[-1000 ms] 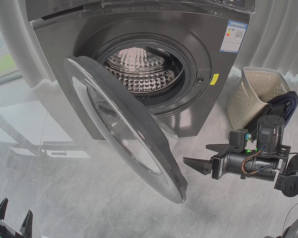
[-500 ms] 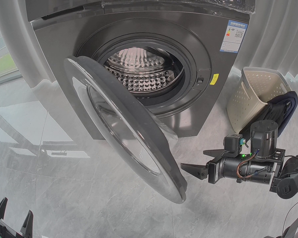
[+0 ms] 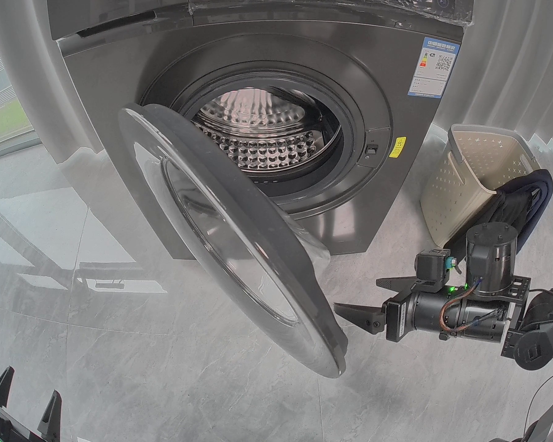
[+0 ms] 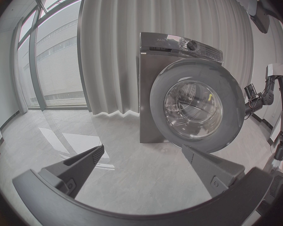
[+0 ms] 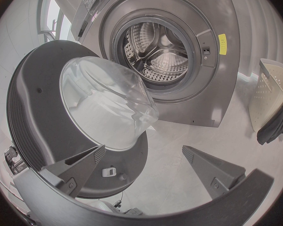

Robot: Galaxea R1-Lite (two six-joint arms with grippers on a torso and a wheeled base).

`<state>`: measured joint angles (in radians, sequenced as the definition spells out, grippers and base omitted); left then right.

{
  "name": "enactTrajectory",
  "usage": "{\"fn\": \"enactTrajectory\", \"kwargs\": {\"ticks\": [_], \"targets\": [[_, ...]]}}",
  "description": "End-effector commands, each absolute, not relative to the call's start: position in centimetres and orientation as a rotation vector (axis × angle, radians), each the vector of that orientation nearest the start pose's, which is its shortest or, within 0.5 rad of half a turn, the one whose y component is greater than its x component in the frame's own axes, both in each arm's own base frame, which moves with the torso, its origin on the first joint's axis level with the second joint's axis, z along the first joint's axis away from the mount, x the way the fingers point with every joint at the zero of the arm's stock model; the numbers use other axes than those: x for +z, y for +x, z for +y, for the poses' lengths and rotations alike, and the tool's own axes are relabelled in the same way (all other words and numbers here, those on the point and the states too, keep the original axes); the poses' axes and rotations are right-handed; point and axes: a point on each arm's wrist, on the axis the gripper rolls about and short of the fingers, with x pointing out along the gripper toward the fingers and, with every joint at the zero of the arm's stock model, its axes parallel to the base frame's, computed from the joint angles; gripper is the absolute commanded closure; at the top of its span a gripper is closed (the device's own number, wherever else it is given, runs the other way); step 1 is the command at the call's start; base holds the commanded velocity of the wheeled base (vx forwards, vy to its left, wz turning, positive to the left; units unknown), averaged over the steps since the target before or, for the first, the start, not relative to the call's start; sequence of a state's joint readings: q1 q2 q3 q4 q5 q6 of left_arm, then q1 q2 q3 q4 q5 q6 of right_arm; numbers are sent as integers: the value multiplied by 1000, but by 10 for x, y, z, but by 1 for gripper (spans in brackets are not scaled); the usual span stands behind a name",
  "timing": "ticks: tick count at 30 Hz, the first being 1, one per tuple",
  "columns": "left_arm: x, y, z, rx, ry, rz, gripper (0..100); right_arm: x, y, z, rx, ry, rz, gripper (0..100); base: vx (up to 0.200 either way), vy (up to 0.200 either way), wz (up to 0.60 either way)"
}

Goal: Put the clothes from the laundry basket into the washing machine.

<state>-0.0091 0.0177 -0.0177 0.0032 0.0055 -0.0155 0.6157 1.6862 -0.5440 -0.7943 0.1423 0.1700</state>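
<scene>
my right gripper (image 3: pixel 359 296) hangs low over the grey tiled floor (image 3: pixel 166 351), lying level, its two dark fingers spread wide with nothing between them. the fingertips point toward the lower outer edge of the door (image 3: pixel 227 234) and sit just beside it; i cannot tell whether they touch.

the door is swung open toward me, with a clear bowl of glass bulging from its inner side. behind it stands the grey washing machine (image 3: pixel 375 56), and its steel drum (image 3: pixel 258 130) shows through the round opening.

to the right of the machine, just behind my right wrist, the cream laundry basket (image 3: pixel 467 173) stands on the floor, its walls dotted with small holes. the dark clothes (image 3: pixel 531 194) are draped over its near rim and hang down the outside.

my left gripper (image 3: pixel 31 385) sits low at the far left, well apart from the machine, fingers also wide apart and holding nothing. pale curtains (image 3: pixel 522 44) hang behind the machine.
</scene>
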Motion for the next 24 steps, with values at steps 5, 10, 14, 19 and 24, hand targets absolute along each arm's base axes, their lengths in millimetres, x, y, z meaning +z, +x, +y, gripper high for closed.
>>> {"fn": "enactTrajectory", "kwargs": {"ticks": [5, 10, 14, 19, 24], "targets": [[75, -23, 0, -3, -15, 5, 0, 137, 219, 162, 727, 75, 401, 0, 0, 0, 0], [75, -23, 0, -3, -15, 5, 0, 138, 216, 160, 722, 76, 401, 0, 0, 0, 0], [75, -23, 0, -3, -17, 5, 0, 136, 215, 159, 703, 72, 405, 0, 0, 0, 0], [75, -23, 0, -3, -15, 5, 0, 138, 216, 160, 704, 73, 397, 0, 0, 0, 0], [75, -23, 0, -3, -17, 5, 0, 137, 215, 161, 708, 71, 400, 0, 0, 0, 0]]}}
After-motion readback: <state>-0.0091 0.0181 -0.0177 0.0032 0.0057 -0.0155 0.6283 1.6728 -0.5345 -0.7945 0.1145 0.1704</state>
